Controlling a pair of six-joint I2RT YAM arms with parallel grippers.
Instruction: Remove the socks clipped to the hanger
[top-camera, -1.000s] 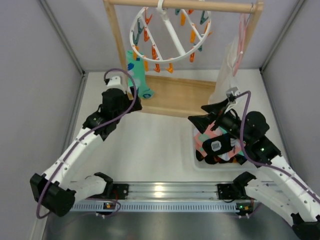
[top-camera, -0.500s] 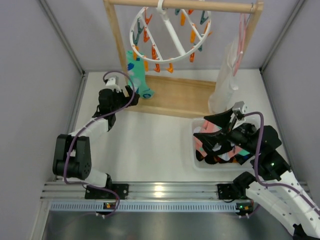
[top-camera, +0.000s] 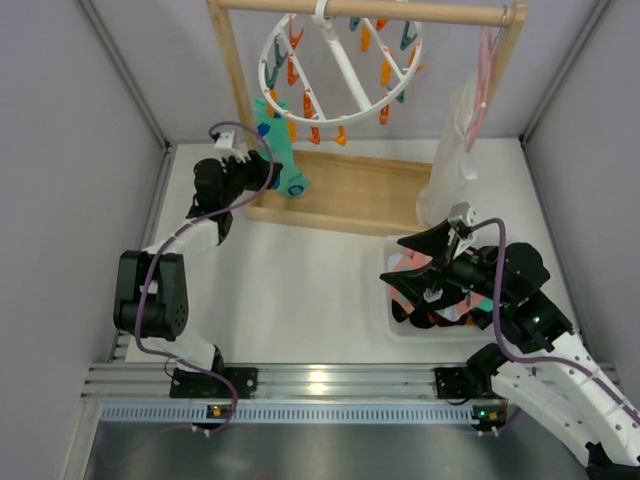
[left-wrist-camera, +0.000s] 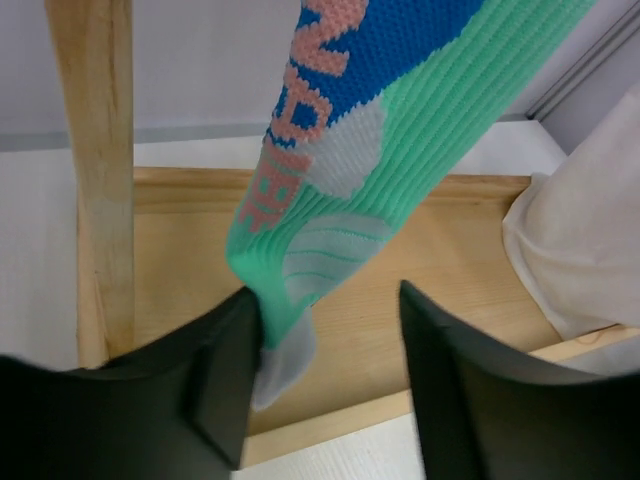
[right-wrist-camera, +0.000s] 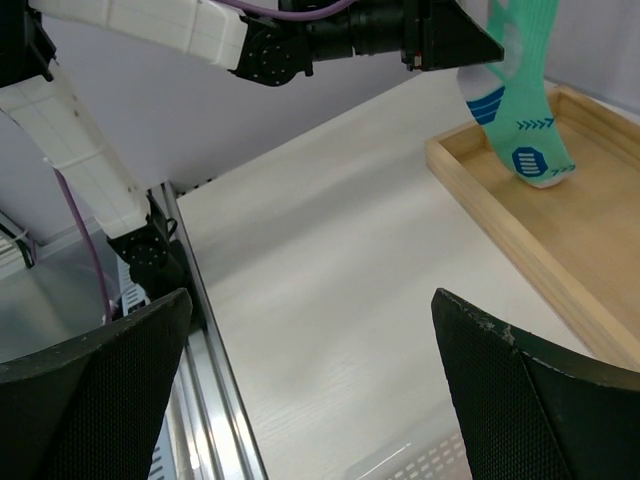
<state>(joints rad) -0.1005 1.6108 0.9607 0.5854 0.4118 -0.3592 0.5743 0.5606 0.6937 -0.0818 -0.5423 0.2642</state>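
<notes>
The hanger (top-camera: 340, 60), a white ring with orange and teal pins, hangs from the wooden rail. One teal-mint sock (top-camera: 281, 148) with blue and salmon marks dangles from its left side. My left gripper (top-camera: 266, 172) is at the sock's toe. In the left wrist view the sock (left-wrist-camera: 330, 190) hangs between the jaws of my left gripper (left-wrist-camera: 325, 300); its grey toe rests against the left finger, and the right finger stands apart from it. My right gripper (top-camera: 412, 262) hovers wide open over a bin of socks (top-camera: 435, 300), with nothing between its fingers (right-wrist-camera: 100, 390).
The wooden rack base (top-camera: 350, 190) lies under the sock, its upright post (left-wrist-camera: 95, 170) just left of my left fingers. A long white garment (top-camera: 445, 170) and a thin pink hanger (top-camera: 487, 70) hang at the right. The white bin (top-camera: 397, 330) sits at front right.
My left arm has reached forward to the rack, bringing its gripper up to the sock's toe. My right arm drew back, then shifted slightly left over the bin, still open.
</notes>
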